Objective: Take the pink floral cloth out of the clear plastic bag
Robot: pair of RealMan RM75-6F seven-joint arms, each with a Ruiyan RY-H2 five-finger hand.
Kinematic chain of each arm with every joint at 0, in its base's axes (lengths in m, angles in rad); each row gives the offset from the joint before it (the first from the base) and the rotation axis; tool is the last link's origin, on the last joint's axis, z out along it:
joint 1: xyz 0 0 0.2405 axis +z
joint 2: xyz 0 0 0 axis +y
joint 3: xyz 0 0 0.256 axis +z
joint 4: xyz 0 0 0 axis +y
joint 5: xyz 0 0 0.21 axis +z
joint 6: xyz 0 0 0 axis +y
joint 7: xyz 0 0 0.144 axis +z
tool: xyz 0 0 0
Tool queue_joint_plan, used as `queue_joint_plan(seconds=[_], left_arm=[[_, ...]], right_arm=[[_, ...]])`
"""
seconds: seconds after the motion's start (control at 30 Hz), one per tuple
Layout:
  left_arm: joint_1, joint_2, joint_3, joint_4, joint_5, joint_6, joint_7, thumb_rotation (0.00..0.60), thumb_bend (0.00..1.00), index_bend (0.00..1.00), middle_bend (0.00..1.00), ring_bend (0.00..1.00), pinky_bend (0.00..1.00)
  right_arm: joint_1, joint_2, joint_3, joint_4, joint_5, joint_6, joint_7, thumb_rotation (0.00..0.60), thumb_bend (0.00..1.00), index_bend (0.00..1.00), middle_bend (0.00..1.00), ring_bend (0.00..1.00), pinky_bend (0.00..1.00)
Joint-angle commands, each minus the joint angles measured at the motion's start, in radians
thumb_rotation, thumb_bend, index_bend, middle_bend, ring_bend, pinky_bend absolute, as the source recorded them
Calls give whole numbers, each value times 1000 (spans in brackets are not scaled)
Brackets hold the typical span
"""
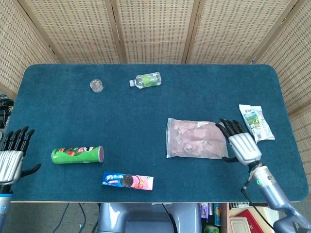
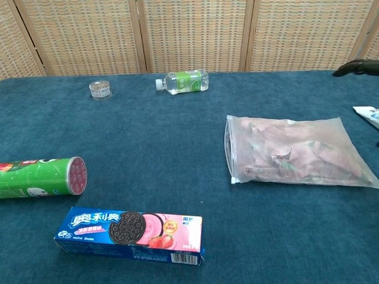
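At the table's near left edge the left hand (image 1: 10, 158) hangs with its silver back up and its black fingers (image 1: 17, 138) held straight and slightly apart, holding nothing; it is well apart from every object. On the other side, the right hand (image 1: 241, 144) is over the dark blue table (image 1: 58, 111), just beside the right edge of the clear plastic bag (image 1: 197, 139). Its fingers (image 1: 228, 127) are spread and empty, pointing toward the far side. They do not touch the bag. In the chest view only a dark fingertip shows at the right border.

The clear plastic bag lies flat, right of the table's middle, with the pink floral cloth (image 2: 296, 155) crumpled inside it. The cloth fills most of the bag, and darker leaf shapes show through the plastic. A white strip runs along the bag's left end.

From left to right lie a green cylindrical snack can (image 1: 77, 155) on its side, a small clear round jar (image 1: 96, 85), a blue and pink cookie box (image 2: 131, 228) printed with a dark sandwich cookie, a strawberry and white Chinese characters, a small green-labelled plastic bottle (image 1: 146, 80) on its side, and a white and green printed pouch (image 1: 256, 123) near the right edge, its print too small to read.
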Motion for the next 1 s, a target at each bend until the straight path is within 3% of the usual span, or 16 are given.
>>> queue_joint_plan(seconds=[0.03,0.27,0.5,0.8,1.0], left_arm=[[-2,-2,-2,3,-5,-3,2,600,55,0,0,0,0],[-6,-2,-9,9,-19,-10,-5,600,54,0,0,0,0],[-11,3,-9,13,-29,-26,-27,600,54,0,0,0,0],[-19,4,-7,19,-35,-44,-40,600,55,0,0,0,0],[-21,1,-6,21,-40,-50,-34,600,54,0,0,0,0]], right_arm=[[122,-64,46,-10,138,-145,-68,600,0,0,0,0,0],[232,-192,33,36,363,-210,-266,600,0,0,0,0,0],[314,-292,-15,102,616,-164,-453,600,0,0,0,0,0],[359,-330,-74,166,731,-110,-579,600,0,0,0,0,0],[365,-352,-91,221,731,-95,-580,600,0,0,0,0,0]])
